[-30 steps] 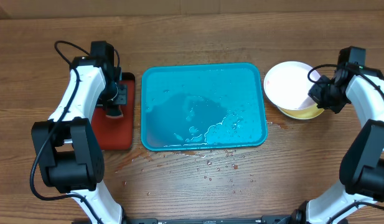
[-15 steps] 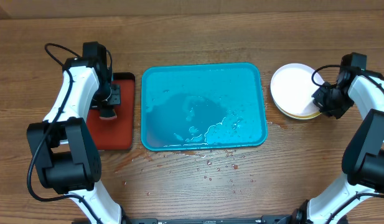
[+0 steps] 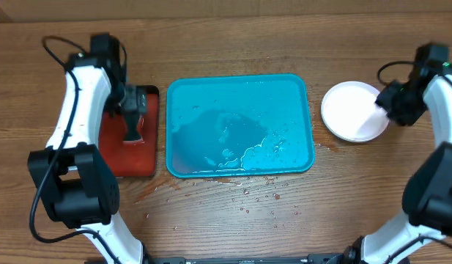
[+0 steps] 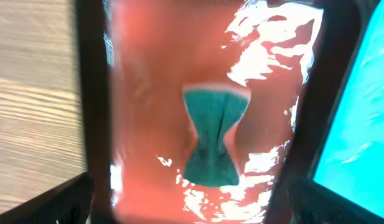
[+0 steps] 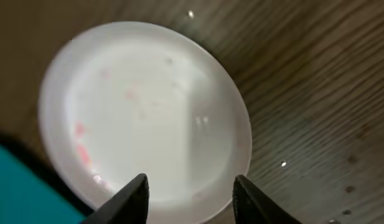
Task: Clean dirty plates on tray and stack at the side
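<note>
- From above, the blue tray sits in the middle of the table. It has no plates on it, only a puddle of water.
- The white plate lies on the table at 3 o'clock from the blue tray. I cannot tell if other plates are under it.
- The right gripper hangs over the plate's edge at 3 o'clock.
- The red tray is at 9 o'clock from the blue tray, and the left gripper hangs over it.
- Water drops dot the table at 6 o'clock from the blue tray.
- From the left wrist, the jaws are spread wide. A teal sponge lies loose on the wet red tray between them, and nothing pinches it.
- From the right wrist, the two fingers are apart, with nothing between them. The white plate lies flat below.
- Pink smears show near the plate's 9 o'clock edge, so it may not be fully clean.
- The fingers are well above the plate. If the arm slides sideways, I think it would pass over the plate.
- The table is wet, so a bumped plate could slide a long way.
</note>
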You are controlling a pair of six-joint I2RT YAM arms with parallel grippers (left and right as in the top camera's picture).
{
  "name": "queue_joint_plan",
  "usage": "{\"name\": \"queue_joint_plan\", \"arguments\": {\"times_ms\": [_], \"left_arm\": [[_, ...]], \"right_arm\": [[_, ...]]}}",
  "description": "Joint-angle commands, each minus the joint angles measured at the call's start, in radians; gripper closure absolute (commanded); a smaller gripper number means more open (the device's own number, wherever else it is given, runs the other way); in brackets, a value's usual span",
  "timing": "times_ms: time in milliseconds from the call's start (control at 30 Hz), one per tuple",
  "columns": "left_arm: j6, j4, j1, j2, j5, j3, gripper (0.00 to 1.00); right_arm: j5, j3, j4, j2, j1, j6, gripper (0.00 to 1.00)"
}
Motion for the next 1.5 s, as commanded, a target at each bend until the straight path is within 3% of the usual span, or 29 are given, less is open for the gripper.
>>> {"name": "queue_joint_plan", "arguments": {"times_ms": [0, 333, 500, 700, 733, 1100, 1467], "left_arm": [[-0.012, -0.053, -0.002, 0.001, 0.018, 0.145, 0.0], [-0.012, -0.092, -0.002, 0.001, 0.023, 0.187, 0.0], [-0.012, -0.091, -0.002, 0.001, 0.023, 0.187, 0.0], [-0.012, -0.091, -0.002, 0.001, 0.023, 0.187, 0.0], [-0.012, -0.091, -0.002, 0.001, 0.023, 0.187, 0.0], [-0.012, -0.091, -0.002, 0.001, 0.023, 0.187, 0.0], [-0.012, -0.091, -0.002, 0.001, 0.023, 0.187, 0.0]], "right_arm": [[-0.061, 0.082, -0.017, -0.111, 0.026, -0.088, 0.5], [-0.127, 0.082, -0.054, -0.217, 0.155, -0.134, 0.48], [-0.127, 0.082, -0.073, -0.348, 0.201, -0.134, 0.38], [-0.131, 0.082, -0.1, -0.54, 0.212, -0.13, 0.15], [-0.131, 0.082, -0.1, -0.571, 0.212, -0.13, 0.0], [-0.524, 0.081, -0.099, -0.855, 0.212, -0.13, 0.0], [-0.37, 0.079, -0.166, -0.898, 0.212, -0.134, 0.0]]}}
